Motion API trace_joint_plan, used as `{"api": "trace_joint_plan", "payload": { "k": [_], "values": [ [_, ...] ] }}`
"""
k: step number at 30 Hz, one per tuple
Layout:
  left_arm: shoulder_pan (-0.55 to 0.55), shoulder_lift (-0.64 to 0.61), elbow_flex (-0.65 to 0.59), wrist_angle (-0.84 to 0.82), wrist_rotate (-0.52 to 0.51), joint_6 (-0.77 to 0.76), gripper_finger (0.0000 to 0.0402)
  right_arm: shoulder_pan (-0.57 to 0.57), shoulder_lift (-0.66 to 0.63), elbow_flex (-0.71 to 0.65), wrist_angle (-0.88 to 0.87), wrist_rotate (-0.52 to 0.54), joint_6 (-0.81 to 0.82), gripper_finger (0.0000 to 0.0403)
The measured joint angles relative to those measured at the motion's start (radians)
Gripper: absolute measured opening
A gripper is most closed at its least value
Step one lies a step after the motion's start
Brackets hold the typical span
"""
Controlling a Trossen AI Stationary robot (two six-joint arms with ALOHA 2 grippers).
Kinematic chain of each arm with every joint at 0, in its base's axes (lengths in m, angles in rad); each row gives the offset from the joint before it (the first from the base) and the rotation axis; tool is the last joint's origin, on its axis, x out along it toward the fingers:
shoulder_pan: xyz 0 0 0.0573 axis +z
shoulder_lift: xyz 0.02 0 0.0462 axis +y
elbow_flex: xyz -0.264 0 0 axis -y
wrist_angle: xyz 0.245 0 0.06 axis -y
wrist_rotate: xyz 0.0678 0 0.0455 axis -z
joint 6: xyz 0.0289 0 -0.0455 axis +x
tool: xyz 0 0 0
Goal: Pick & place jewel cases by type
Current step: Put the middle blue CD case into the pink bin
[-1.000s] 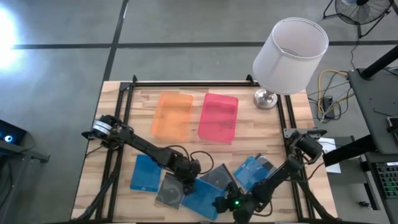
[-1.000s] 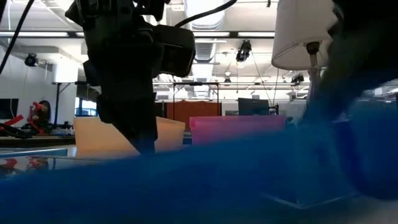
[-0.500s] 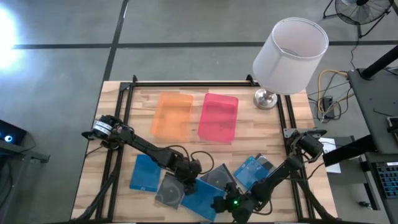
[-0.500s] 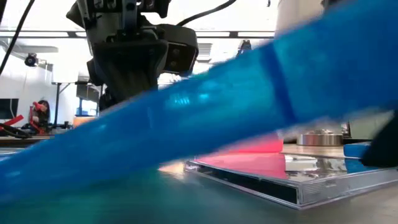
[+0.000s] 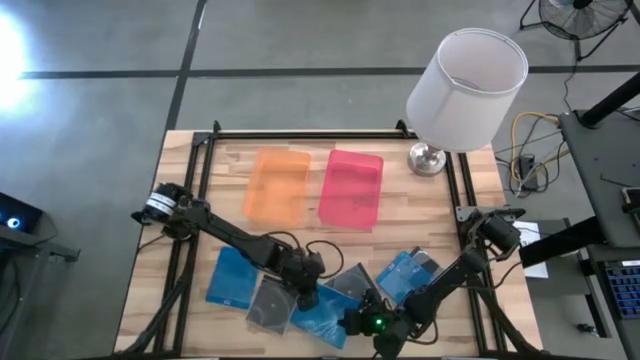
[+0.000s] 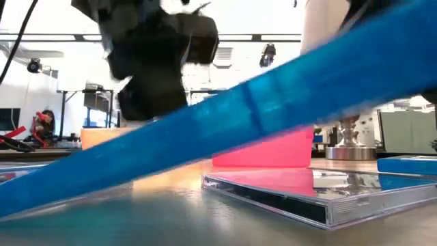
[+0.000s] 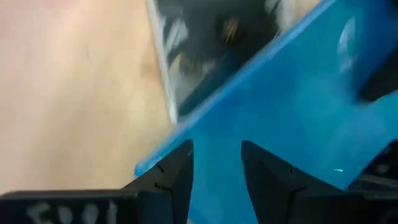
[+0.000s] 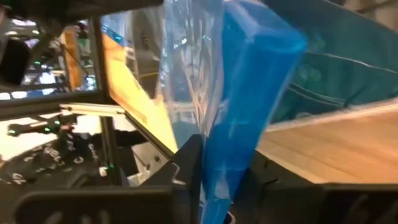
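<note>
Start with the bench [image 5: 190,215]: the orange tray [image 5: 280,186] and the pink tray [image 5: 352,189] sit side by side toward its far edge, and a white lamp [image 5: 464,78] stands at the far right corner. All six jewel cases lie along the near edge.

From left to right you have a blue case [image 5: 232,279] lying flat, a grey case [image 5: 270,304] just beside it, the tilted blue case [image 5: 322,312] in the middle, a second grey case [image 5: 350,282] behind that, a third blue case [image 5: 405,272] toward the right, and a third grey case partly behind that one.

The tilted blue case is the one in hand. Your right gripper [image 8: 214,180] is clamped on its right edge, raising that side off the wood. Your left gripper [image 7: 216,163] hovers over the same case, fingers partly open, touching nothing that you can see.

Expect it to be light, stiff and slick, and likely brittle at the hinge, so squeeze gently. Hold it across the thin edge, well in from the corner, or it may pivot and slip.
</note>
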Motion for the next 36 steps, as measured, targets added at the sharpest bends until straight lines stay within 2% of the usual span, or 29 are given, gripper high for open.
{"api": "trace_joint_plan", "payload": {
  "k": [3, 6, 9, 12, 15, 19, 26, 31, 36],
  "values": [
    [0.002, -0.073, 0.005, -0.026, -0.061, 0.031, 0.0117, 0.032, -0.001, 0.0, -0.007, 0.06, 0.048, 0.0039],
    [0.002, -0.163, 0.005, -0.039, -0.154, 0.028, 0.0117, 0.088, 0.0, -0.001, -0.055, 0.195, 0.175, 0.0039],
    [0.001, -0.262, 0.004, -0.06, -0.282, 0.025, 0.0117, 0.125, -0.002, -0.001, -0.068, 0.327, 0.207, 0.004],
    [-0.002, -0.362, 0.003, -0.087, -0.436, 0.03, 0.0117, 0.111, -0.017, 0.006, -0.068, 0.492, 0.209, 0.0042],
    [-0.002, -0.456, 0.002, -0.118, -0.566, 0.056, 0.0117, 0.051, -0.041, 0.006, -0.14, 0.558, 0.205, 0.0043],
    [-0.002, -0.575, 0.001, -0.151, -0.657, 0.133, 0.0117, -0.047, -0.115, 0.005, -0.327, 0.585, 0.203, 0.0045],
    [0.002, -0.725, -0.002, -0.226, -0.703, 0.291, 0.0117, -0.248, -0.289, 0.009, -0.67, 0.614, 0.189, 0.004],
    [0.003, -0.795, -0.005, -0.294, -0.709, 0.33, 0.0117, -0.424, -0.321, 0.02, -0.874, 0.45, 0.21, 0.004],
    [0.008, -0.84, -0.005, -0.309, -0.717, 0.4, 0.0117, -0.58, -0.314, 0.021, -0.879, 0.324, 0.212, 0.0042]
  ]
}}
